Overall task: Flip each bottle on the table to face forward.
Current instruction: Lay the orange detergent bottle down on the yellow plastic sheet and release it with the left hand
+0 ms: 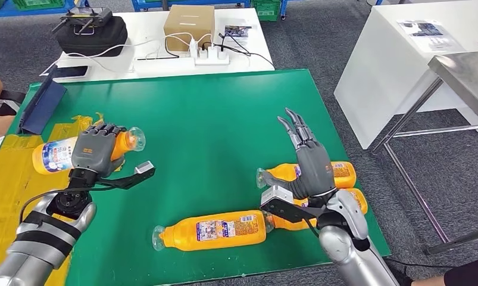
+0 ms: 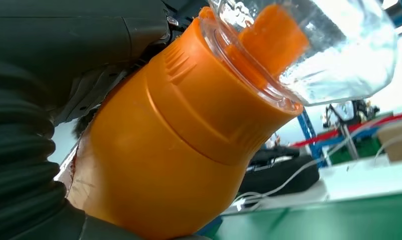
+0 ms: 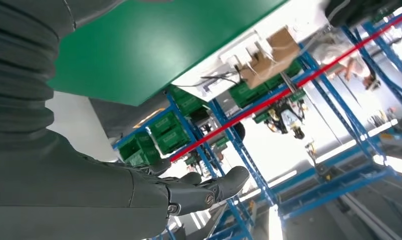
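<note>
Bottle — gripped by left robot hand.

- We're in a robotics lab or workshop here, with a warehouse feel.
- Tall blue metal racking rises in the right wrist view, holding green plastic crates.
- A green mat covers the tabletop, patched with yellow tape on its left side.
- Behind it a white bench carries a power strip with plugs and cables, a cardboard box and a black case.
- Grey carpet underfoot, and a steel-legged table stands off to the right.
</note>
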Controlling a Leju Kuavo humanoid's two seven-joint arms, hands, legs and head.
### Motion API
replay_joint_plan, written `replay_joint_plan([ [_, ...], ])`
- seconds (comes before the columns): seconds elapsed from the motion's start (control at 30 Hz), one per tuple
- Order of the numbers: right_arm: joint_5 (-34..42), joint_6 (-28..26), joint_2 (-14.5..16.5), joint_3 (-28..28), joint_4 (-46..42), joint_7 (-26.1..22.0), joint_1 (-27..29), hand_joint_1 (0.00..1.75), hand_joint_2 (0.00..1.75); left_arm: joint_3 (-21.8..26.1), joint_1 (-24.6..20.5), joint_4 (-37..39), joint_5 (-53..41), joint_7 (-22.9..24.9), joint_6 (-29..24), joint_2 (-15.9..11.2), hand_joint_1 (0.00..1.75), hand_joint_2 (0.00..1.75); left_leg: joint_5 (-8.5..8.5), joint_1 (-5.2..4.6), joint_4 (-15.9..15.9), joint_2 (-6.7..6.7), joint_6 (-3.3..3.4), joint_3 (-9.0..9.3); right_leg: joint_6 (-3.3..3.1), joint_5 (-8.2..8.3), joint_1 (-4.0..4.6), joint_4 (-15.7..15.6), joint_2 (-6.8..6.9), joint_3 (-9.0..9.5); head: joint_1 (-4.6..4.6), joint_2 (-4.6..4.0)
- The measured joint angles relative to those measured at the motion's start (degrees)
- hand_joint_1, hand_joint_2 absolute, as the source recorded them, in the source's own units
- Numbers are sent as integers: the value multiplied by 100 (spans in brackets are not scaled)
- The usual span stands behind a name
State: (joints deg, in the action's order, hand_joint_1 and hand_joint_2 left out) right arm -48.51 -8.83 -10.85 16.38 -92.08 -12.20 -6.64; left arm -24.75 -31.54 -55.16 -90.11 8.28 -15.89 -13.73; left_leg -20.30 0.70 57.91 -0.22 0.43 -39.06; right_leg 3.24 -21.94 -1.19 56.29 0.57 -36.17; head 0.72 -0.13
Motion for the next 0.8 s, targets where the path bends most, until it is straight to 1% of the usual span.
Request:
replay_joint_plan([
  [0.13,-308,276,-360,17,373,245,-244,0,175,-95,-265,726,9,29,91,10,175,175,0,1,0,0,0,-4,0,-1,0,0,0,-2,0,0],
  [0.17,-425,303,-477,19,541,311,-339,0,175,-109,-340,971,16,23,80,24,137,175,1,0,0,0,1,-5,0,-1,0,0,0,-2,0,0],
  [0.27,-579,393,-751,15,1094,385,-633,0,175,-123,-514,1637,58,17,31,101,6,175,5,-1,0,-1,6,-6,4,2,-1,-1,0,-1,0,0],
  [0.3,-577,435,-814,15,1266,376,-723,0,175,-123,-557,1820,71,30,1,138,0,175,8,-2,1,-2,9,-8,6,4,-1,-1,1,-2,0,0],
  [0.4,-621,482,-951,27,1832,359,-998,0,175,-100,-671,2270,115,103,-165,276,0,175,14,-2,2,-8,15,-15,12,7,-2,-1,4,-2,0,0],
  [0.5,-681,500,-1041,52,2398,348,-1233,0,175,-25,-769,2565,178,188,-295,412,0,175,14,-3,2,-10,16,-18,14,9,-1,0,4,-2,0,0],
  [0.63,-671,587,-1153,90,2947,276,-1411,0,175,75,-890,2759,183,261,-350,521,0,175,14,-2,2,-11,16,-20,14,9,-1,0,5,-2,-1,0],
  [0.8,-645,680,-1234,124,3327,221,-1537,0,175,149,-978,2892,203,264,-349,601,0,175,14,-2,2,-9,15,-21,14,8,0,1,5,-5,0,0],
])
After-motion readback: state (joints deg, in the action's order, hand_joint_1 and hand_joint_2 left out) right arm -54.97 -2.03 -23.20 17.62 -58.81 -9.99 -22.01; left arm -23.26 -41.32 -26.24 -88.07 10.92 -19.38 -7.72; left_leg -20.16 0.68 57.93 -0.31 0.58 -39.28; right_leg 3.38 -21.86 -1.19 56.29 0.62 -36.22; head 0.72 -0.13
